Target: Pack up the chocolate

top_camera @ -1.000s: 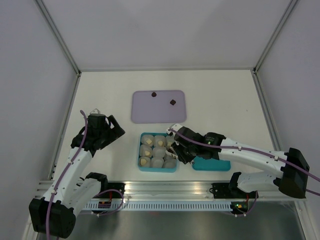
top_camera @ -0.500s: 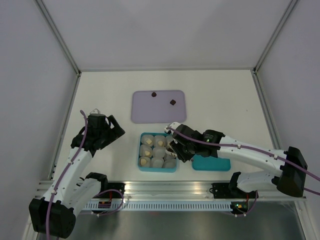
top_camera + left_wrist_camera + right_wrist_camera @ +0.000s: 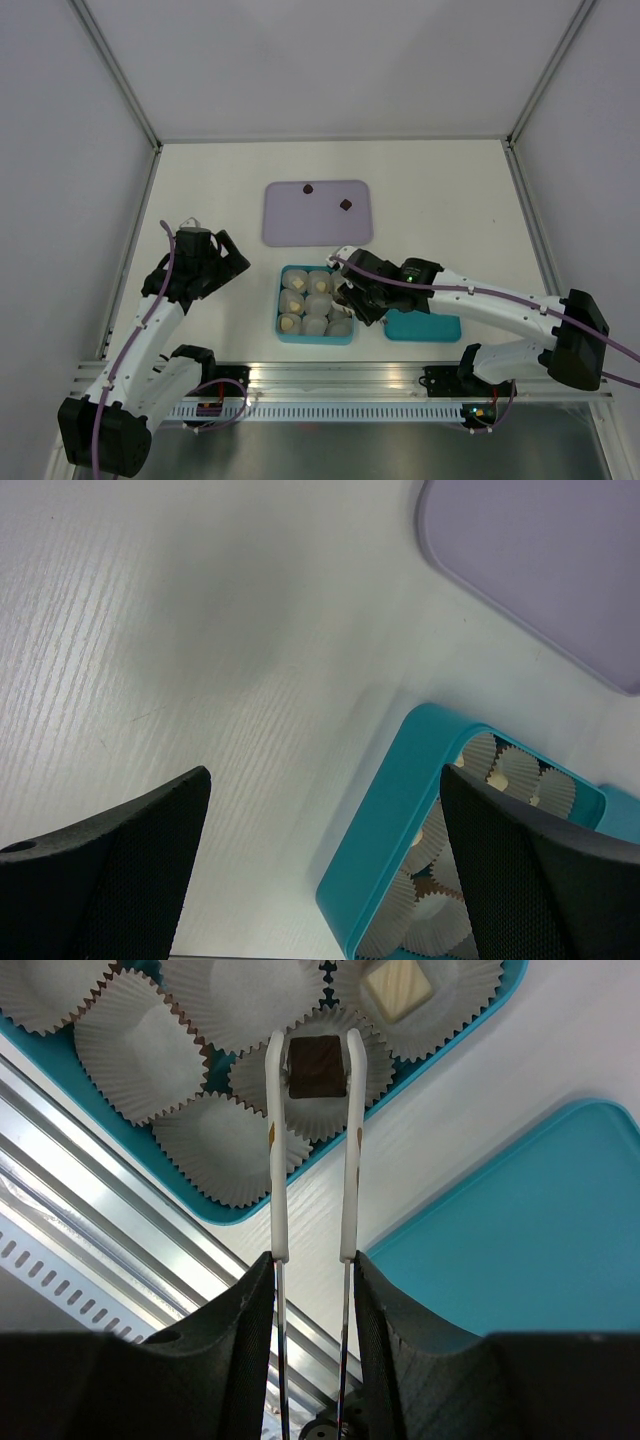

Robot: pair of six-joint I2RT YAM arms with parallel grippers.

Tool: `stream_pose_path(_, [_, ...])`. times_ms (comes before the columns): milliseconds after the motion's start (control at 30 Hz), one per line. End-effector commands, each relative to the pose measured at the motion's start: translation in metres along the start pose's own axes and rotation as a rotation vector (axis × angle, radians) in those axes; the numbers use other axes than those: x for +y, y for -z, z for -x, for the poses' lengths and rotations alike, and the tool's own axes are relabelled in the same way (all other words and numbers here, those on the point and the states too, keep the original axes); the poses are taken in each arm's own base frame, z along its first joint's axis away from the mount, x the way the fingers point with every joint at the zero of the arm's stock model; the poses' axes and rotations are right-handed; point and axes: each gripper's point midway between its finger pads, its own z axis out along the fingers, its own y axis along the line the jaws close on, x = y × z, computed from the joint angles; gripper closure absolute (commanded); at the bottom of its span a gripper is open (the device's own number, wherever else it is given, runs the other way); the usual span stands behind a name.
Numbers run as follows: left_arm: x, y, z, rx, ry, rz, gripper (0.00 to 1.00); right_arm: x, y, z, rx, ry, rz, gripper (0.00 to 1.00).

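Peering down the right gripper (image 3: pixel 314 1040), I see the dark chocolate (image 3: pixel 318 1067) square between its fingertips, in a paper cup (image 3: pixel 312 1115) — gripped or loose, I cannot tell.

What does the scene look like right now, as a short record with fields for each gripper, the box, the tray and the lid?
left gripper: open, empty, above bare table left of the teal box
right gripper: over the box; jaws flank a dark chocolate sitting in a paper cup; grip unclear
box contents: other paper cups, some holding cream chocolates
lavender tray: two dark chocolates on it
teal lid: off, right of box
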Motion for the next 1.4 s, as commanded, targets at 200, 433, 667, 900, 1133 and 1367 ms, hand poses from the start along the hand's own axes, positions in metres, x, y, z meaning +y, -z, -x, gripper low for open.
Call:
stream_pose_path(200, [-0.004, 0.002, -0.001, -0.005, -0.023, -0.033, 0.0, 0.002, 0.01, 0.019, -0.012, 0.047, -0.007, 0.59])
stream_pose_path(433, [-0.005, 0.004, 0.0, -0.009, -0.022, -0.037, 0.0, 0.005, 0.008, 0.02, -0.002, 0.059, -0.004, 0.59])
stream_pose_path(667, [-0.005, 0.003, 0.001, -0.009, -0.022, -0.034, 0.0, 0.005, 0.009, 0.022, 0.0, 0.06, -0.005, 0.56])
stream_pose_path(900, [-0.005, 0.003, 0.001, -0.007, -0.023, -0.032, 0.0, 0.003, 0.015, 0.03, -0.035, 0.052, -0.02, 0.56])
stream_pose_path(1133, [-0.005, 0.003, 0.001, -0.008, -0.022, -0.033, 0.0, -0.002, 0.038, 0.054, -0.136, 0.034, -0.051, 0.58])
stream_pose_path(1367, [-0.005, 0.004, 0.002, -0.013, -0.022, -0.035, 0.0, -0.04, 0.049, 0.104, -0.273, -0.043, -0.223, 0.59])
